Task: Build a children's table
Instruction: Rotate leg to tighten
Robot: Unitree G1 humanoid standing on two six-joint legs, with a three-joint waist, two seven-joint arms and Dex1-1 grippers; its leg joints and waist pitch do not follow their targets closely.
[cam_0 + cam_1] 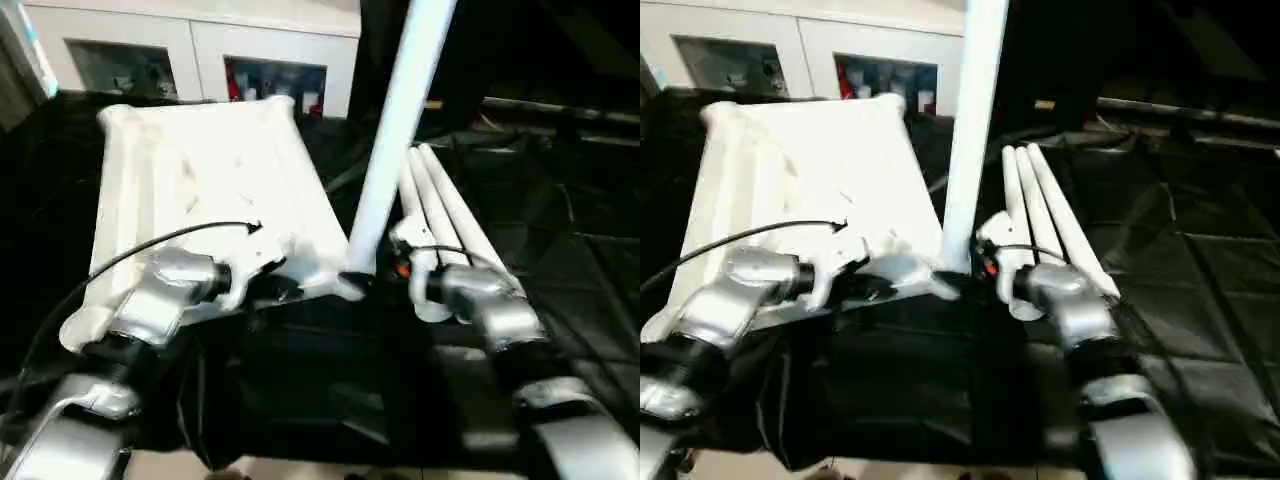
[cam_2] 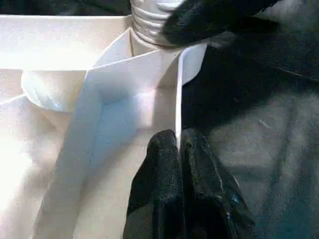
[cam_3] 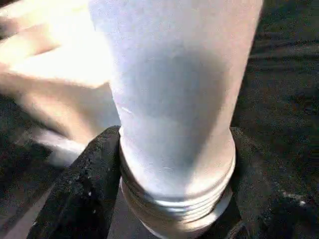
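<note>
The white tabletop [image 1: 200, 170] lies underside up on a black cloth. One white leg [image 1: 395, 130] stands upright at its near right corner, with its threaded end [image 2: 149, 22] at the round socket. My left gripper [image 2: 178, 149] is shut on the thin rim wall of the tabletop, just beside that corner. My right gripper [image 3: 174, 149] grips the base of the upright leg, one black finger [image 3: 84, 189] pressed against each side just above the threads. In the left wrist view, a right finger [image 2: 209, 20] shows beside the socket.
Three loose white legs [image 1: 440, 200] lie side by side on the black cloth [image 1: 560, 230], right of the tabletop and just beyond my right wrist. A white glass-door cabinet [image 1: 200, 40] stands behind the work. The cloth's near edge hangs below my forearms.
</note>
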